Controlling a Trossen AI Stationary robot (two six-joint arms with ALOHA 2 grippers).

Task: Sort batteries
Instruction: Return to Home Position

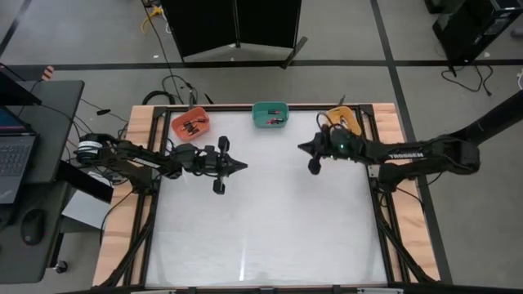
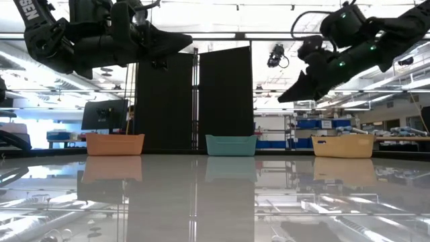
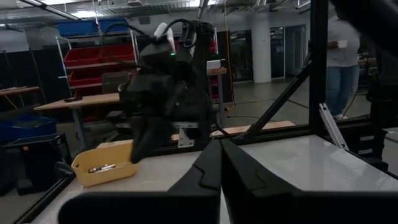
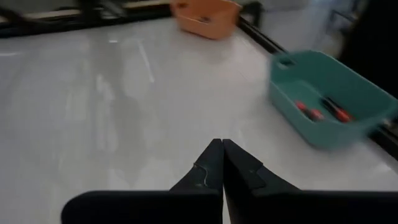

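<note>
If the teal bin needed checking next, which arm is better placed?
Right, probably: the right gripper hovers nearer the teal bin than the left gripper, and its wrist camera sees the red batteries.

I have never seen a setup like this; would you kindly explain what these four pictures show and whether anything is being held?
This is a two-armed robot at a white table. One picture looks straight down, one looks level across the tabletop, and two come from cameras on the wrists. The left gripper and right gripper hover above the table, both shut, holding nothing. Along one edge stand an orange bin, a teal bin and a yellow bin, holding small batteries.
</note>
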